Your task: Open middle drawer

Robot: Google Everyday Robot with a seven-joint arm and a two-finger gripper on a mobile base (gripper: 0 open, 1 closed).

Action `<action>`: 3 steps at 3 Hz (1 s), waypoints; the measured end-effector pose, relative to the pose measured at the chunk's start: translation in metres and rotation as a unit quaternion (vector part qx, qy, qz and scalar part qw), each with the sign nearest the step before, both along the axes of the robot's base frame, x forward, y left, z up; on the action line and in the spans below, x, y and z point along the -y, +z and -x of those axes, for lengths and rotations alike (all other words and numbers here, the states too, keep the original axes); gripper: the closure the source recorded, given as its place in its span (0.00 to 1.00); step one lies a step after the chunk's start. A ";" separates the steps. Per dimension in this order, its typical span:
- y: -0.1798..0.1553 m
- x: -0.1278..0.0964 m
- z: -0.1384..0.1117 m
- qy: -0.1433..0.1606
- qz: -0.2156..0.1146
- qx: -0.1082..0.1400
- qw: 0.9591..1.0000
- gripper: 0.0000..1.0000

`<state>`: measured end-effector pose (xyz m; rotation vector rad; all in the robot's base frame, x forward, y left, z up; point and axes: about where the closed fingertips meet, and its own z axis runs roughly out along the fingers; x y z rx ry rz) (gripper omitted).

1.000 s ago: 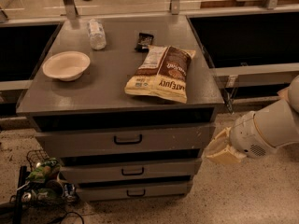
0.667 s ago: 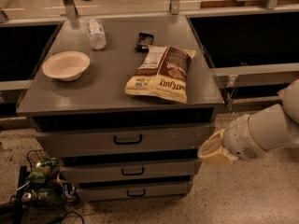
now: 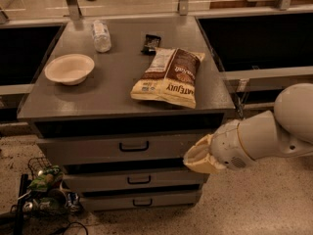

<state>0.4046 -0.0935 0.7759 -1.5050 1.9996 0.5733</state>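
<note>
The middle drawer (image 3: 102,181), lower centre, sits shut with its handle (image 3: 139,179) untouched; the pincer (image 3: 198,159), closed, hovers at its right end, so the pull is all left to do.

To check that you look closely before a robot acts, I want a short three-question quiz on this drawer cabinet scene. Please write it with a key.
1. True or false: the end effector sits by the right end of the drawer fronts, apart from the black handle of the middle drawer.
2. Which item lies nearest the white bowl on the cabinet top? A chip bag; B plastic bottle; C dark snack bar.
3. How many drawer fronts show below that top?
Key: 1 true; 2 B, the plastic bottle; 3 three.
</note>
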 end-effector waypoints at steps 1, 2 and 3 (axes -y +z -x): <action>0.001 -0.004 0.001 0.003 -0.002 0.002 1.000 1.00; -0.006 0.003 0.001 -0.029 0.016 0.008 0.999 1.00; -0.032 0.008 0.000 -0.073 0.035 0.013 0.997 1.00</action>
